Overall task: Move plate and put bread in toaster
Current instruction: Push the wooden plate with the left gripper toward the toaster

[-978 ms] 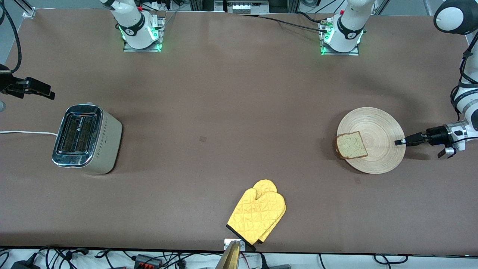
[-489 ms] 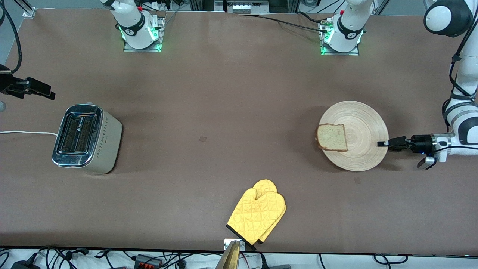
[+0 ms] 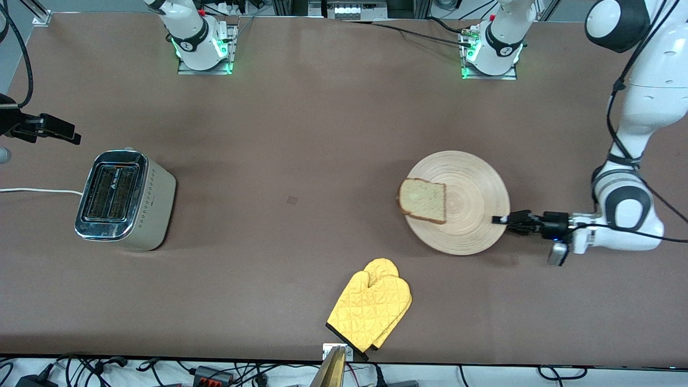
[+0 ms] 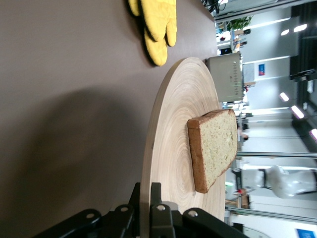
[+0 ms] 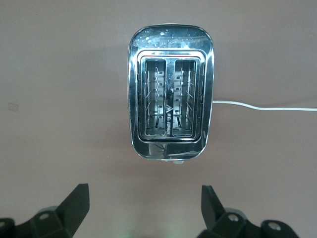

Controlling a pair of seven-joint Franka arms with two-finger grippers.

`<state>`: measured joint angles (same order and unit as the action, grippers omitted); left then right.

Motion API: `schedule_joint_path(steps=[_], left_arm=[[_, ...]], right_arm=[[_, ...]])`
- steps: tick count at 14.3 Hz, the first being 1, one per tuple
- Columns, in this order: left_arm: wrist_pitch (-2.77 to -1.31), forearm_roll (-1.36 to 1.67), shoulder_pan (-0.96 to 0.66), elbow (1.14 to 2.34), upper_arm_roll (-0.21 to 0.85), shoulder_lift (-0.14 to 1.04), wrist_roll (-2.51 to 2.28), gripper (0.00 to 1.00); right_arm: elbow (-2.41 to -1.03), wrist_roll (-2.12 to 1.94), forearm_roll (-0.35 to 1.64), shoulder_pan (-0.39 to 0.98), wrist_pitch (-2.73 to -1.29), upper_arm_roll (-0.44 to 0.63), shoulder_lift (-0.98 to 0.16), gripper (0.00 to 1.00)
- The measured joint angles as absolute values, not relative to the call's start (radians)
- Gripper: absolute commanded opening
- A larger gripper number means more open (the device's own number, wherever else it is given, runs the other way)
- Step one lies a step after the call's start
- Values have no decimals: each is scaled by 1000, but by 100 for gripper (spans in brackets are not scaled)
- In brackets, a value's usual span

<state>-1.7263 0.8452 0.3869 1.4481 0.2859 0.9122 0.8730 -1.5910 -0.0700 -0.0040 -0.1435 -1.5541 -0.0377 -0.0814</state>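
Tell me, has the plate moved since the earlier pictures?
Yes. The plate, gripped at its rim by the left gripper, has been carried through the air toward the toaster and the yellow mitt.

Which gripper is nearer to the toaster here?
Right. The right gripper hangs open near the toaster, at the right arm's end of the table. The left gripper is shut on the plate rim, toward the left arm's end.

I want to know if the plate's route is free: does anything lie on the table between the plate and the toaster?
Nothing visible does. The left tool is shut on the rim of the plate, with the bread on it. The table stretch toward the toaster is bare; the yellow oven mitt lies nearer the front camera, off that line.
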Motion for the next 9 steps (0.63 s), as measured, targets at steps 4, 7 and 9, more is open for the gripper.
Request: schedule_joint_path(steps=[4,7,9], left_arm=[[-2000,853,311,1511,431,916,871,1],[-2123,879,213,1545,486,917,870,1],[-2175,928,148,1556,486,927,869,1]], right_arm=[[-1591,-70,-4,-144,-1554,-38,-82,100],[-1590,-70,-4,-144,-1554,-38,-82,100],[-1590,-70,-4,-144,-1554,-37,-82,100]])
